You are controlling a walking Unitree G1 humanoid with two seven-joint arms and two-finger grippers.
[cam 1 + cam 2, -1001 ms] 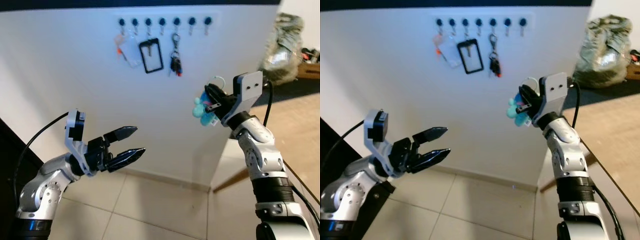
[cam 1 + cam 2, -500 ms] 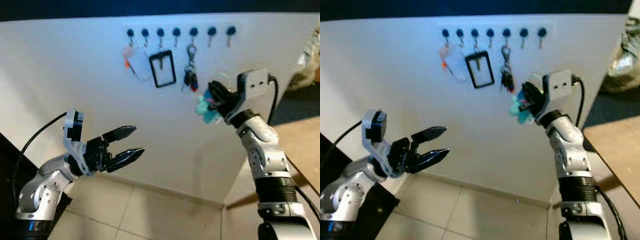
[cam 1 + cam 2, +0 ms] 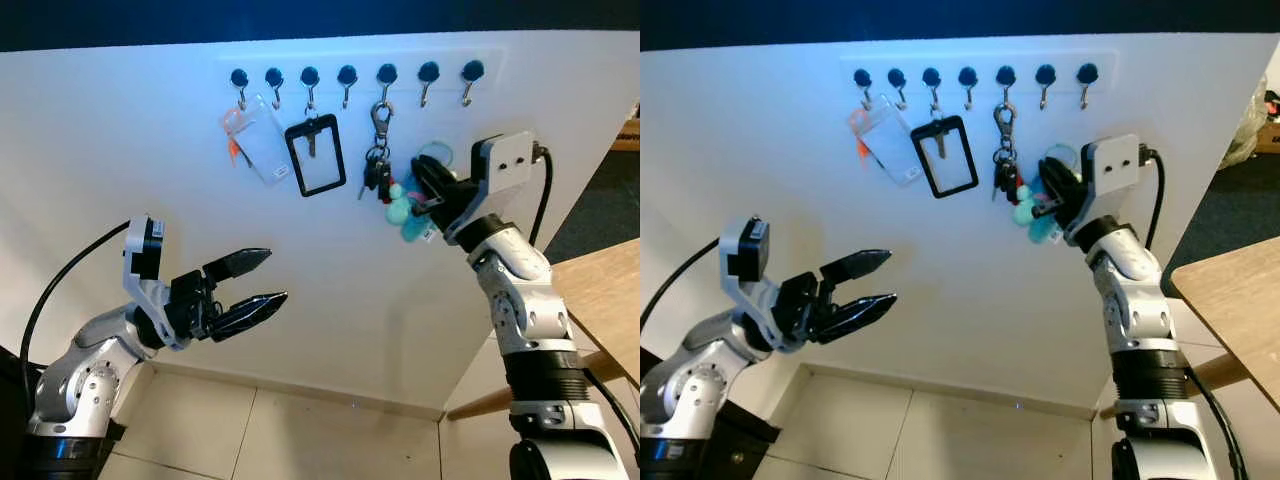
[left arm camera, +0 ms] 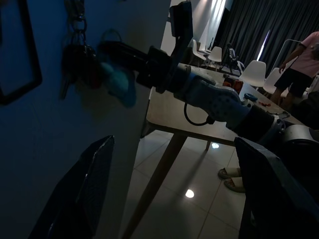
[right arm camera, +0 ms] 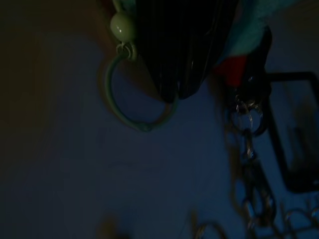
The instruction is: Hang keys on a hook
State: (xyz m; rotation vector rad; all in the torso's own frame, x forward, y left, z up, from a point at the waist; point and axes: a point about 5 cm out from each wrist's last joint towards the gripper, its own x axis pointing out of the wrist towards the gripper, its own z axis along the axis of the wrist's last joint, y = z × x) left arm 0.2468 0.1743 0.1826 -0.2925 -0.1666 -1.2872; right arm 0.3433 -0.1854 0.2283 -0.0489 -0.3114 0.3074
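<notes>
A smooth white wall [image 3: 130, 150] carries a rail of seven dark round-headed hooks [image 3: 345, 76] with small metal crooks beneath. Below the rail, three things hang from the hooks: a clear plastic card sleeve [image 3: 255, 128] with an orange tab under the left end, a rectangular black badge frame [image 3: 315, 155] beside it, and a bunch of dark keys on a metal clasp [image 3: 377, 150] under the fifth hook. The two hooks at the right end are bare. Well below the rail lies a floor of pale glossy tiles [image 3: 250, 440], and to the lower right of the rail juts the corner of a light wooden table [image 3: 600, 290].

The right end effector [image 3: 428, 192] is clenched on the keys, a soft turquoise charm with a pale green ring [image 5: 137, 97] of thin wire on a small bead. It holds it against the wall just below the rail's sixth hook, touching or nearly touching the dark key bunch.

The left end effector [image 3: 250, 285] hovers well below the rail's left end, its two tapered black fingers parted and grasping nothing.
</notes>
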